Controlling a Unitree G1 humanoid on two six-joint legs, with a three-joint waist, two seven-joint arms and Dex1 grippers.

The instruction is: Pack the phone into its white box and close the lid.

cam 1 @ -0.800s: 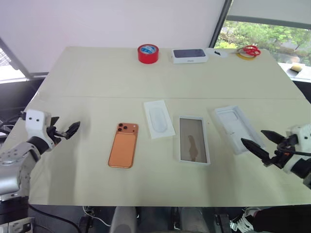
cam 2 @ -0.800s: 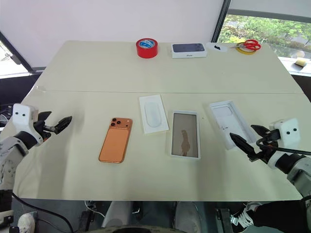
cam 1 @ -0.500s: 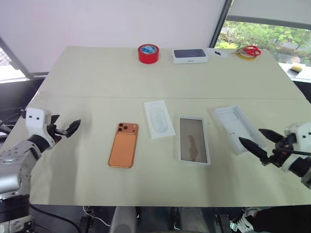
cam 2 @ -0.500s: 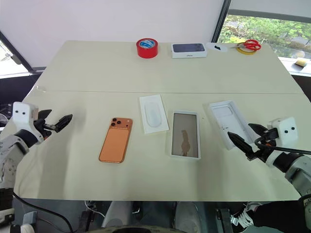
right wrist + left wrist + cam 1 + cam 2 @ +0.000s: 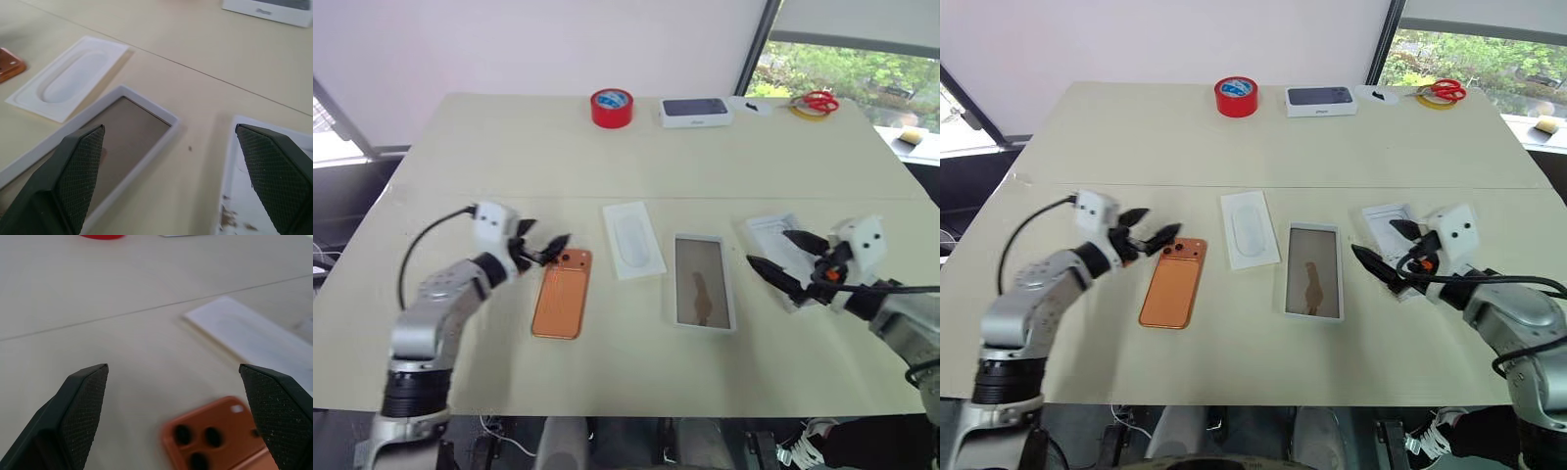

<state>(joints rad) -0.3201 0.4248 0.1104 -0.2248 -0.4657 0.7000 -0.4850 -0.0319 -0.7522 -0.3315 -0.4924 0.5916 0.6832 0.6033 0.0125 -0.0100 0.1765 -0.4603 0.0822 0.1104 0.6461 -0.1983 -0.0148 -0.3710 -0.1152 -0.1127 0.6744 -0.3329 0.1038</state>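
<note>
Phone (image 5: 561,293) lies face down on the table (image 5: 509,157), copper back up, camera cluster at the far end, between my left gripper (image 5: 541,249) and the thin white insert card (image 5: 633,239). White box (image 5: 704,282) sits just past the card toward my right, dark floor up, nothing in it. Lid (image 5: 783,250) is beside the box on the right, moulded face up, partly behind my right gripper (image 5: 781,257)

Step in hand, as I read it: left arm going for the phone. To do it well I'd drop the fingers astride the long edges near the camera end, not the corners, since it's slim, flat and glossy, so little to bite on; probably needs one edge tipped up first. Keep it level on the carry and clear of the insert card, then line it up with the tray's long axis

Left fingers (image 5: 83,399): spread wide, holding nothing, poised just above the phone's camera end; can't see contact

Right fingers (image 5: 80,166): also fully spread, holding nothing, hovering over the gap between box and lid, touching neither
</note>
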